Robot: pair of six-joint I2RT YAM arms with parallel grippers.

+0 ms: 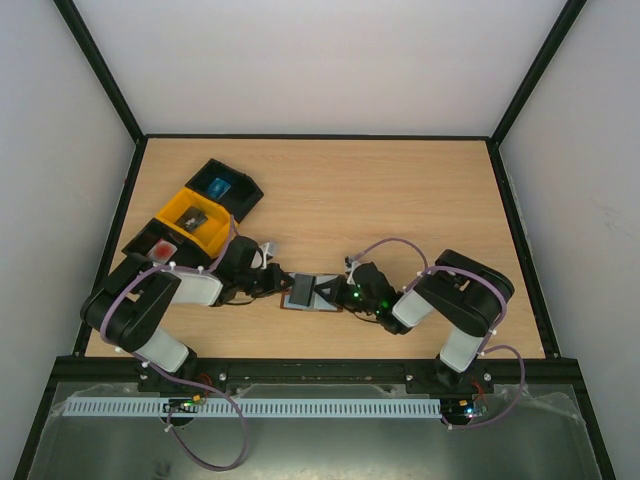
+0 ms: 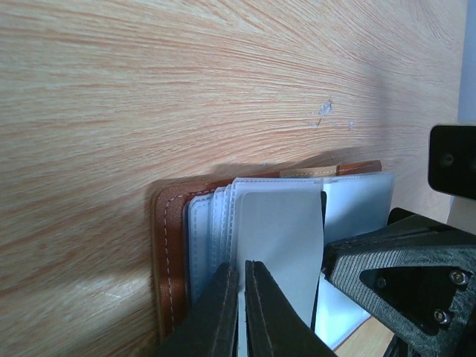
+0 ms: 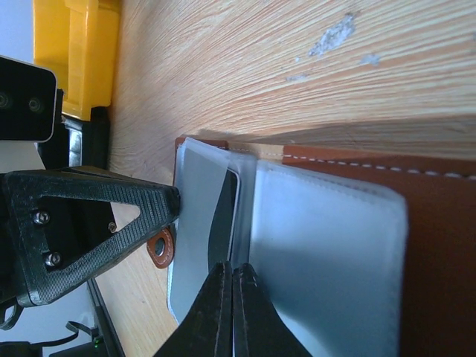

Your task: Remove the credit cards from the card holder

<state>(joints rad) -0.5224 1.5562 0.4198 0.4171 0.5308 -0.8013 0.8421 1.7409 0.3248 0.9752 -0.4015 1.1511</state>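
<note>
The holder (image 1: 312,292) lies open and flat on the table (image 1: 400,200), squarely between the two sets of fingers. I'd guess that is so one arm can steady it while the other works a pocket. The left gripper (image 2: 242,266) has its tips down on the pale pocket leaves (image 2: 275,230), closed to a thin slit, and I can't tell whether a leaf sits in that slit. The right gripper (image 3: 230,268) is pressed fully together with nothing visibly between its fingers, tips at the seam beside a raised leaf. Just beyond those tips a grey card (image 3: 224,216) shows as a dark strip, tucked in its pocket.
</note>
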